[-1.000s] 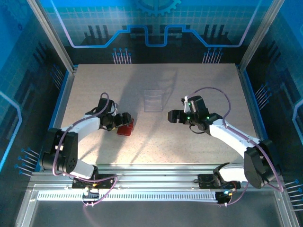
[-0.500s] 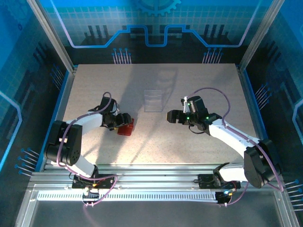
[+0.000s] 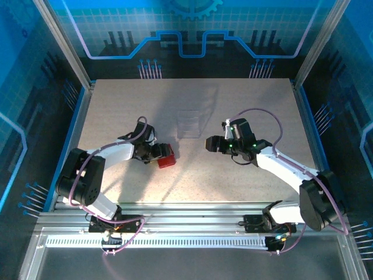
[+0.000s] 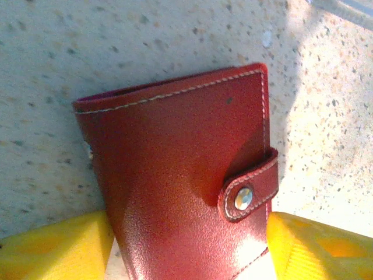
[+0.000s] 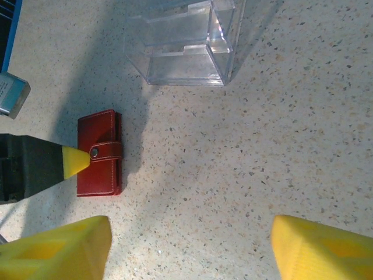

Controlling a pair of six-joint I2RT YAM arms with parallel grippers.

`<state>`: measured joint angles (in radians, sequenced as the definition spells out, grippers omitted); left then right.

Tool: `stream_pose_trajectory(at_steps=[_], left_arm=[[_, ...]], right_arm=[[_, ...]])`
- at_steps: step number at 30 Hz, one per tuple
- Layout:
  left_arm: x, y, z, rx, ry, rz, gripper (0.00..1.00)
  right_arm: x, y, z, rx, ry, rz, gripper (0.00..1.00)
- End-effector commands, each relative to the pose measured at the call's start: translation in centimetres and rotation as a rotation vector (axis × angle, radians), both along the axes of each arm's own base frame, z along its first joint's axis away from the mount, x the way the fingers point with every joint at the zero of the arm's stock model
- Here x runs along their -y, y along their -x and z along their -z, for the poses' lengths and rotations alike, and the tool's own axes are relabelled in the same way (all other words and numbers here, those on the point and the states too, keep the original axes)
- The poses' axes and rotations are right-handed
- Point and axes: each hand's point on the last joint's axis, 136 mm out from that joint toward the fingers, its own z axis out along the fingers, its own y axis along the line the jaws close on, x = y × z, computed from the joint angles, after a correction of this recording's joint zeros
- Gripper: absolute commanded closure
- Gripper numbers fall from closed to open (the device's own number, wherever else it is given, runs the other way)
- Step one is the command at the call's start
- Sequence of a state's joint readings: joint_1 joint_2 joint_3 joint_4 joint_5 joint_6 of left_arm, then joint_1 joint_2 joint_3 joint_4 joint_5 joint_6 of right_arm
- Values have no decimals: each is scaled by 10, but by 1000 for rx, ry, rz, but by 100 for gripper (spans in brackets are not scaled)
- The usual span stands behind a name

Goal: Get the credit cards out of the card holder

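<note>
place: robot lab cell | signs: aluminium frame (image 3: 64,42), blue printed walls (image 3: 192,23)

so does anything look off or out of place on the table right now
nothing stands out. the card holder lies flat on the table, closed with its strap snapped, between the fingers of the left end effector. the clear tray stands upright farther back, undamaged, and nothing is spilled.

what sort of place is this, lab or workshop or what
Probably a robot lab test cell: a speckled beige tabletop boxed in by aluminium frame rails, blue circuit-print wall panels, and a white left robot arm and white right robot arm bolted at its near edge.
</note>
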<state>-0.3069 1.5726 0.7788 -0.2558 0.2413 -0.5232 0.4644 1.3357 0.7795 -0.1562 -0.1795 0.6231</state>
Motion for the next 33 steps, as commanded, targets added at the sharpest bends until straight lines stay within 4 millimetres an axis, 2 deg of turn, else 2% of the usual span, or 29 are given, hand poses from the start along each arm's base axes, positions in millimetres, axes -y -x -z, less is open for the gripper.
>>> stream_pose_trajectory(at_steps=[1, 5, 8, 12, 13, 15, 21, 28, 33], left_arm=[[6, 1, 2, -7, -9, -5, 29], [8, -3, 1, 5, -14, -9, 30], [9, -6, 3, 3, -17, -8, 31], [10, -8, 5, 1, -21, -6, 31], [11, -8, 5, 0, -21, -5, 31], [11, -7, 5, 3, -24, -4, 33], [4, -5, 2, 32, -41, -35, 36], [-3, -3, -1, 65, -49, -61, 41], [-1, 0, 4, 51, -34, -65, 41]], right_arm=[[-12, 4, 7, -40, -33, -39, 35], [-26, 6, 19, -100, -65, -85, 43], [-41, 7, 26, -137, -86, -118, 45], [-65, 9, 37, -177, -97, -172, 52], [-75, 6, 32, -175, -106, -188, 53], [-88, 6, 36, -191, -110, -210, 56], [-124, 4, 46, -199, -110, -255, 67], [-152, 1, 61, -229, -114, -293, 71], [-162, 0, 74, -250, -98, -294, 72]])
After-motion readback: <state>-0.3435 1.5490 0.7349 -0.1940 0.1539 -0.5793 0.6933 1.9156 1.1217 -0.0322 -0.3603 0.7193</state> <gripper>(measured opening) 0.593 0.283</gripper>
